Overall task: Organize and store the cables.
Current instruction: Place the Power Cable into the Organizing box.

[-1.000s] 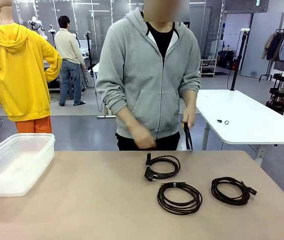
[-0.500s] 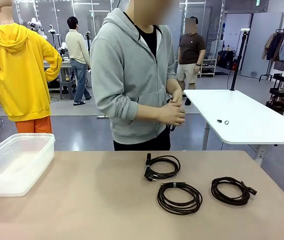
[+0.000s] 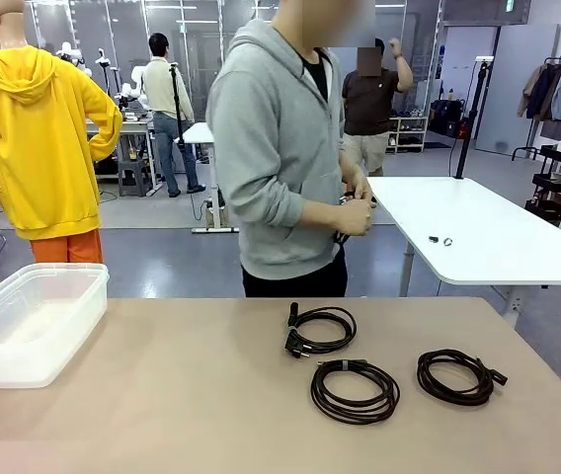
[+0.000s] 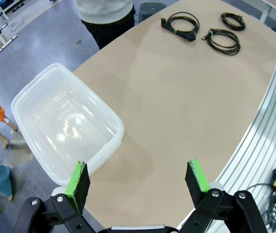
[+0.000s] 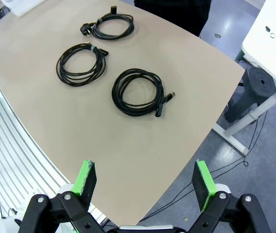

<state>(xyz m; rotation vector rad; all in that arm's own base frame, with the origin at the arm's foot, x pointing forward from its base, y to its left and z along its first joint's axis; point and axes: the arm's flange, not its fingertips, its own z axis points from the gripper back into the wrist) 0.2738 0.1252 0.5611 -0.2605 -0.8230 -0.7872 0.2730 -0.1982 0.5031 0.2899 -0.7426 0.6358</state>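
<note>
Beyond the right tool (image 5: 143,167), jaws wide and empty, three coiled cables (image 5: 117,92) lie on the table (image 5: 177,136) (left tool (image 4: 137,165) gapes too).

Note that the person (image 3: 280,168) has turned sideways, with both hands (image 3: 356,211) now raised together at the waist.

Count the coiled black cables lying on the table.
3: the far cable nearest the person, the middle cable closer to the robot, the right cable toward the robot's right. The person's hands hold something dark, possibly another.
</note>
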